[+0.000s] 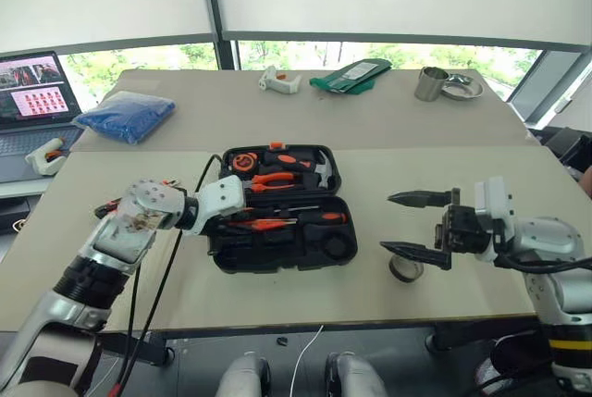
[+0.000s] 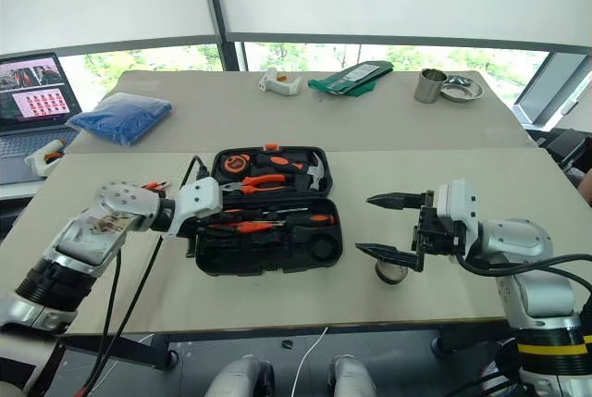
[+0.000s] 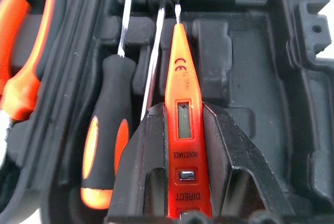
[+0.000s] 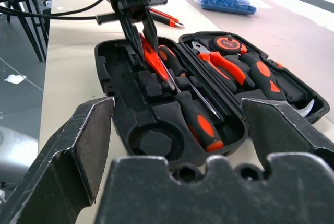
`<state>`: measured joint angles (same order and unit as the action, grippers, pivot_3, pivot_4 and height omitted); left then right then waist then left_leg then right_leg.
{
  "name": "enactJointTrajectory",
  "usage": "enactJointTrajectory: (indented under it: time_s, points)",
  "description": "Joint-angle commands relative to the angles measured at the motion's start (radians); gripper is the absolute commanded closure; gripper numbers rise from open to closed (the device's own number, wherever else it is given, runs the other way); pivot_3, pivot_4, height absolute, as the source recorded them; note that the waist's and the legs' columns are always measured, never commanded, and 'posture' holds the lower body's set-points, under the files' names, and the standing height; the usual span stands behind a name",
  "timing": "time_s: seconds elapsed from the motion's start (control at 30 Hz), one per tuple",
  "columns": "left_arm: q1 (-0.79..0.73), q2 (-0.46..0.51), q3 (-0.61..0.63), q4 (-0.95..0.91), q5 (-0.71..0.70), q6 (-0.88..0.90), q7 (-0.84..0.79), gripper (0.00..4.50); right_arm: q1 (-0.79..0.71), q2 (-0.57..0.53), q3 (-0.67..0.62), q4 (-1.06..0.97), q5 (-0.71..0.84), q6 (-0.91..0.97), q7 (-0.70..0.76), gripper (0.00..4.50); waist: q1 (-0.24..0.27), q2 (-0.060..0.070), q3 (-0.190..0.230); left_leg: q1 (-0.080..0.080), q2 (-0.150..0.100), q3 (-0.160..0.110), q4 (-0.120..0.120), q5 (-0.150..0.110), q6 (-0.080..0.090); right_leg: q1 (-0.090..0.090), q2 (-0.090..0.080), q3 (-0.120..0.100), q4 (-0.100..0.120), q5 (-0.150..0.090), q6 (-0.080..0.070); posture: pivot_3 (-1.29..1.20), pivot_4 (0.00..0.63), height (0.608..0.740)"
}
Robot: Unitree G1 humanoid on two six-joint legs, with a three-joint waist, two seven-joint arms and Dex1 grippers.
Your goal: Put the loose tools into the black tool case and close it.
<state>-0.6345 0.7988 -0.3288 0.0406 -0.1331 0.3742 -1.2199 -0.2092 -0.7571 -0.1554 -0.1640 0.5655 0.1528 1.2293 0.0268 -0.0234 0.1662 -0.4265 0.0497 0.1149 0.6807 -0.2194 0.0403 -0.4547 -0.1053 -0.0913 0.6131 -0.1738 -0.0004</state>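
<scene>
Beige tabletop (image 1: 462,193) under wide shaded windows carries the black hinged plastic tool case (image 1: 280,207), which lies open with its moulded recesses upward. The left pincer (image 4: 136,28) is closed on a small all-orange plastic tester screwdriver (image 3: 183,130), gripped across its flat body near the little display window, its metal tip aimed down into the near half of the case beside two thin-shafted screwdrivers with orange-and-black handles (image 3: 107,161) already lying there. The tester is judged light, rigid and smooth-sided, so it could slip or twist between the pads; a hold across the flat faces at mid-body, as now, looks the most secure, and the thin tip should be spared from pressing against the moulding. The right pincer (image 1: 413,224) hangs wide open and empty just above a small dark tape roll (image 1: 405,268) on the tabletop, right of the case. The roll is judged light and stiff, best pinched across its rim. The round recess (image 4: 151,143) in the case stands empty.
</scene>
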Motion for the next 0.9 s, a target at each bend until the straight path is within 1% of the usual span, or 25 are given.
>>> enactJointTrajectory:
  time_s: [0.03, 0.2, 0.3, 0.43, 0.53, 0.7, 0.8, 0.87, 0.9]
  points:
    - [-0.012, 0.017, -0.018, -0.008, 0.041, -0.019, -0.038, 3.98, 0.015, -0.011, -0.042, -0.045, 0.021, 0.008, -0.020, 0.00, 0.000, 0.000, 0.000, 0.000, 0.000, 0.000, 0.000, 0.000, 0.000, 0.000, 0.000, 0.000, 0.000, 0.000, 0.000, 0.00, 0.150, 0.740]
    - [-0.017, 0.011, -0.039, 0.006, 0.095, -0.019, -0.033, 3.98, 0.026, -0.009, -0.042, -0.054, 0.020, 0.010, -0.029, 0.00, 0.000, 0.000, 0.000, 0.001, 0.000, -0.001, 0.000, 0.000, 0.000, 0.000, 0.000, 0.001, 0.001, 0.000, 0.000, 0.00, 0.150, 0.740]
    - [-0.030, 0.024, -0.065, 0.017, 0.144, -0.028, -0.041, 3.98, 0.024, -0.011, -0.039, -0.051, 0.020, 0.013, -0.028, 0.00, 0.001, 0.000, 0.000, 0.001, 0.000, -0.001, 0.001, 0.000, 0.000, 0.000, 0.000, 0.001, 0.001, 0.000, 0.000, 0.00, 0.150, 0.740]
    - [-0.039, 0.014, -0.057, 0.036, 0.165, -0.017, -0.021, 3.98, 0.014, -0.015, -0.033, -0.045, 0.022, 0.018, -0.022, 0.00, -0.001, 0.000, 0.000, 0.002, 0.000, -0.001, 0.001, 0.000, 0.000, 0.001, 0.000, 0.001, 0.002, 0.000, 0.000, 0.00, 0.150, 0.740]
    - [-0.037, 0.002, -0.039, 0.039, 0.161, 0.003, -0.008, 3.98, 0.006, -0.013, -0.027, -0.040, 0.021, 0.021, -0.016, 0.00, -0.002, 0.000, 0.000, 0.002, 0.000, -0.001, 0.002, 0.000, 0.000, 0.001, 0.000, 0.001, 0.003, 0.000, 0.000, 0.00, 0.150, 0.740]
    - [-0.020, 0.019, -0.044, 0.016, 0.150, 0.008, -0.049, 3.98, -0.002, -0.011, -0.022, -0.033, 0.017, 0.024, -0.006, 0.00, -0.004, 0.000, 0.000, 0.002, 0.000, -0.001, 0.003, 0.000, 0.000, 0.001, 0.000, 0.002, 0.004, 0.000, 0.000, 0.00, 0.150, 0.740]
    - [-0.007, -0.016, -0.006, 0.004, 0.114, 0.033, -0.014, 3.98, -0.003, -0.008, -0.018, -0.029, 0.014, 0.023, -0.003, 0.00, -0.008, 0.000, 0.000, 0.003, 0.000, -0.001, 0.003, 0.000, 0.000, 0.001, 0.000, 0.002, 0.005, 0.000, 0.000, 0.00, 0.150, 0.740]
    - [-0.002, -0.037, 0.037, 0.008, 0.075, -0.003, -0.010, 3.02, 0.000, -0.007, -0.017, -0.031, 0.015, 0.026, -0.002, 0.00, -0.008, 0.000, 0.000, 0.003, 0.000, -0.001, 0.003, 0.000, 0.000, 0.001, 0.000, 0.002, 0.005, 0.000, 0.000, 0.00, 0.150, 0.740]
    - [-0.003, -0.049, 0.065, 0.019, 0.057, -0.046, -0.003, 2.91, 0.002, -0.008, -0.017, -0.032, 0.016, 0.028, -0.002, 0.00, -0.007, 0.000, 0.000, 0.002, 0.000, -0.001, 0.003, 0.000, 0.000, 0.001, 0.000, 0.002, 0.005, 0.000, 0.000, 0.00, 0.150, 0.740]
